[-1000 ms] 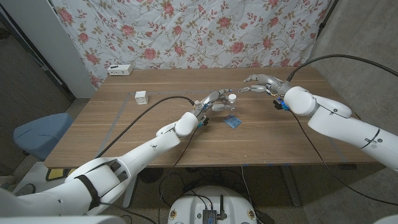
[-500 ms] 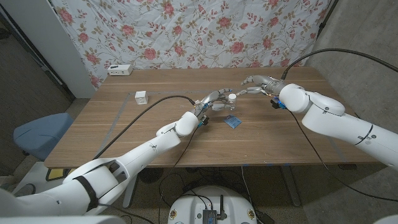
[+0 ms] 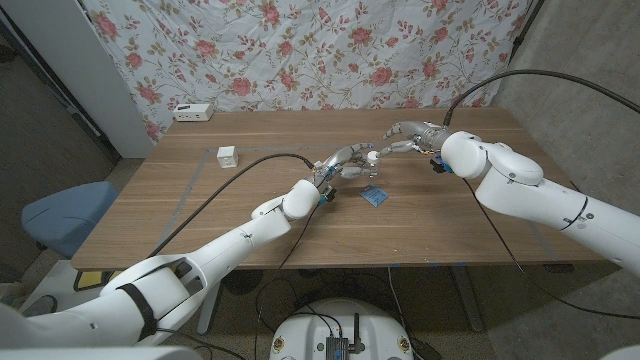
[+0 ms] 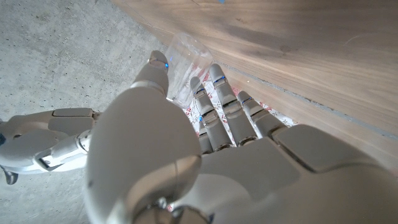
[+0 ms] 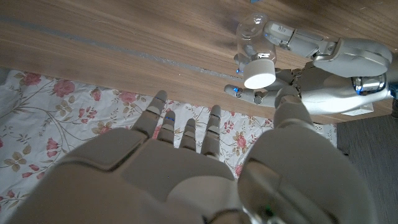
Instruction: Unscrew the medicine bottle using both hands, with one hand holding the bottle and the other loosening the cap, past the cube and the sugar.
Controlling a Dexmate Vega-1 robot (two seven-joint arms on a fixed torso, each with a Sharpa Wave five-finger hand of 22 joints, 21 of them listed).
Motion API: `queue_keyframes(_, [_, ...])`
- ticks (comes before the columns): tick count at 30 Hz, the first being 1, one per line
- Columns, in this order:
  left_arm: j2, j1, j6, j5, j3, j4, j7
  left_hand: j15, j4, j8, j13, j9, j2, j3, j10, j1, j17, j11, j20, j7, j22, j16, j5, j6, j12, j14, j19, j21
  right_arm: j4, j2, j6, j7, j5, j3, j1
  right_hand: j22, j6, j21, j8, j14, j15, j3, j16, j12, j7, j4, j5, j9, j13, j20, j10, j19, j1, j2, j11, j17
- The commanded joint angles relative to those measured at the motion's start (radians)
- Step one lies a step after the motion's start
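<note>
- Head view: the small clear medicine bottle [image 3: 369, 164] with a white round cap [image 3: 372, 156] was held upright in the air above the middle of the wooden desk [image 3: 240, 215], somewhat toward its far edge.
- The left hand [image 3: 343, 164] gripped the bottle, its fingers wrapped round the clear body from the robot's left.
- The right hand [image 3: 410, 135] hung just beside the cap on the robot's right, its fingers spread and holding nothing; one fingertip reached close to the cap, and I could not tell whether it touched.
- Right wrist view: the cap [image 5: 259, 72] sat on the bottle [image 5: 251, 37], with the left hand's fingers [image 5: 292, 36] closed on the glass-like body.
- Left wrist view: the clear bottle [image 4: 185, 68] showed past the left hand's fingers [image 4: 219, 99].
- A small blue flat sugar packet [image 3: 374, 194] lay near the bottle, on its near side.
- A small white cube [image 3: 227, 156] rested well apart, toward the desk's left edge.
- A white power strip [image 3: 192, 112] lay at the far left corner.
</note>
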Motion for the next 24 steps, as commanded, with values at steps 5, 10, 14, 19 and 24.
queue_keyframes(5, [-0.011, -0.010, -0.001, -0.004, 0.008, 0.018, -0.006, -0.116, -0.002, -0.001, 0.004, 0.002, 0.015, 0.012, 0.022, 0.006, 0.000, -0.012, -0.137, 0.001, 0.000, 0.002, -0.002, 0.009, 0.006, 0.012, 0.003, -0.002, -0.012, 0.025, -0.028, 0.091, -0.105, -0.053, 0.036, 0.003, -0.007, 0.005, 0.002, 0.002, 0.015, 0.010, 0.004, 0.006, 0.010, 0.003, -0.003, 0.008, 0.005, 0.009, -0.004, 0.001, 0.014, -0.003, 0.009, 0.003])
queue_keyframes(10, [-0.016, -0.014, -0.009, -0.004, 0.009, 0.030, -0.003, -0.115, -0.002, 0.000, 0.004, 0.002, 0.017, 0.014, 0.021, 0.005, -0.001, -0.011, -0.137, -0.001, 0.000, 0.001, -0.003, 0.013, 0.005, 0.014, 0.003, -0.002, -0.008, 0.037, -0.035, 0.117, -0.141, -0.069, 0.048, 0.003, -0.002, 0.006, 0.004, 0.004, 0.011, 0.011, 0.004, 0.007, 0.012, 0.003, -0.004, 0.009, 0.005, 0.010, -0.003, 0.003, 0.019, -0.006, 0.009, 0.003])
queue_keyframes(14, [-0.019, -0.017, -0.010, -0.005, 0.011, 0.038, -0.005, -0.115, -0.003, 0.000, 0.003, 0.002, 0.017, 0.016, 0.023, 0.005, -0.002, -0.011, -0.138, -0.002, 0.000, 0.001, -0.003, 0.015, 0.006, 0.015, 0.003, -0.002, 0.000, 0.048, -0.033, 0.141, -0.165, -0.080, 0.059, 0.003, -0.002, 0.006, 0.005, 0.004, 0.010, 0.011, 0.004, 0.007, 0.012, 0.003, -0.005, 0.010, 0.005, 0.010, -0.002, 0.003, 0.021, -0.008, 0.010, 0.003])
queue_keyframes(19, [-0.024, -0.027, -0.016, -0.006, 0.014, 0.053, -0.007, -0.114, -0.004, 0.000, 0.003, 0.002, 0.016, 0.018, 0.022, 0.003, -0.002, -0.011, -0.138, -0.003, 0.000, 0.000, -0.004, 0.015, 0.005, 0.016, 0.003, -0.002, 0.008, 0.062, -0.038, 0.175, -0.212, -0.101, 0.075, 0.003, -0.004, 0.006, 0.005, 0.004, 0.010, 0.012, 0.003, 0.008, 0.011, 0.003, -0.006, 0.011, 0.005, 0.010, -0.001, 0.004, 0.024, -0.009, 0.010, 0.003])
queue_keyframes(24, [-0.026, -0.032, -0.017, -0.007, 0.016, 0.061, -0.010, -0.115, -0.004, -0.001, 0.003, 0.002, 0.017, 0.020, 0.023, 0.003, -0.003, -0.011, -0.136, -0.004, 0.000, -0.001, -0.004, 0.016, 0.005, 0.017, 0.003, -0.002, 0.019, 0.078, -0.038, 0.196, -0.241, -0.108, 0.081, 0.003, -0.006, 0.007, 0.004, 0.004, 0.007, 0.012, 0.003, 0.009, 0.010, 0.003, -0.007, 0.012, 0.006, 0.009, 0.000, 0.004, 0.027, -0.011, 0.009, 0.003])
